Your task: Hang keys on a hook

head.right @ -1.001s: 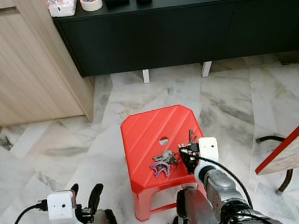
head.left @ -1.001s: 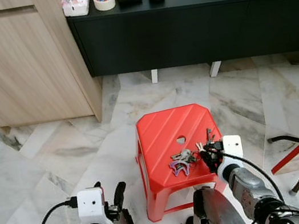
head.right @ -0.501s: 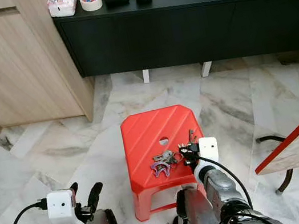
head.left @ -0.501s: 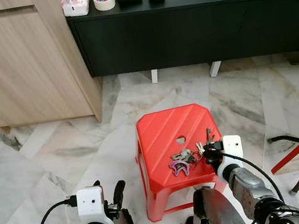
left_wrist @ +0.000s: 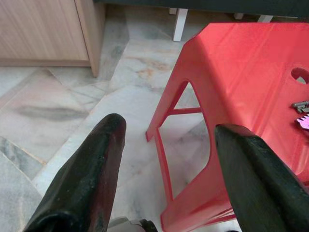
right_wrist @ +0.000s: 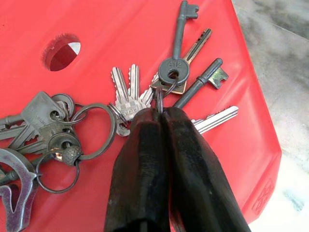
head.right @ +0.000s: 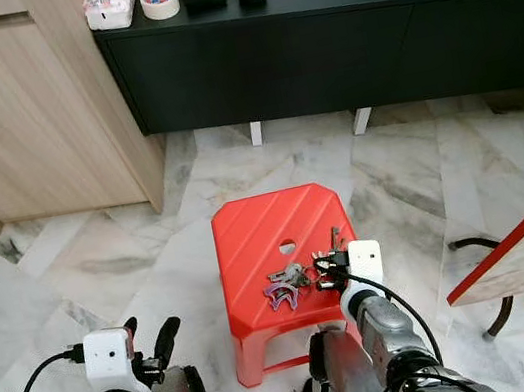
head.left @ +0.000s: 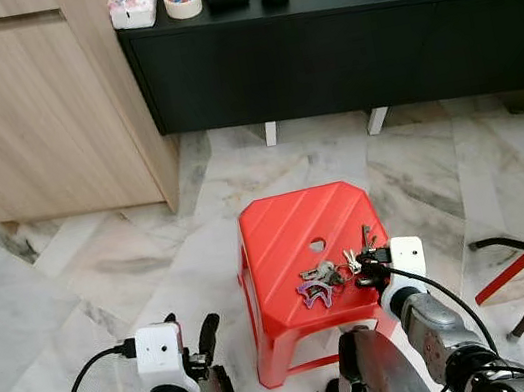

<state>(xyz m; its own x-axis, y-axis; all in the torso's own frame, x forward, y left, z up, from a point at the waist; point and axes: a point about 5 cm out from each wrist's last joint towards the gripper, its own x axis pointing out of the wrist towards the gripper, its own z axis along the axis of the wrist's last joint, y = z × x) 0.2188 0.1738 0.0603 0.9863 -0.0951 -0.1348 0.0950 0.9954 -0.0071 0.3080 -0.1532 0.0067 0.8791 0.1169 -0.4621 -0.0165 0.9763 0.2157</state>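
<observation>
Right gripper (right_wrist: 161, 113) had pinched the key ring on the keys (right_wrist: 145, 96), but they lay on the red stool (head.left: 288, 227), nothing hung yet.

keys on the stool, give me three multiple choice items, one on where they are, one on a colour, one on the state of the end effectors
1. Where does the bunch of keys lie?
A. on the black cabinet
B. on the stool's seat, by its round hole
C. on the marble floor

2. What colour is the stool?
A. red
B. blue
C. white

3. How do the end effectors stand?
A. both open
B. left shut, right open
C. right end effector shut on the key ring, left end effector open

Answers:
1. B, since the keys rest on the seat near the hole.
2. A, as both eye views show a red seat and legs.
3. C, for the right wrist view shows the fingers pinched together on the ring, and the left wrist view shows its fingers wide apart beside the stool.
</observation>
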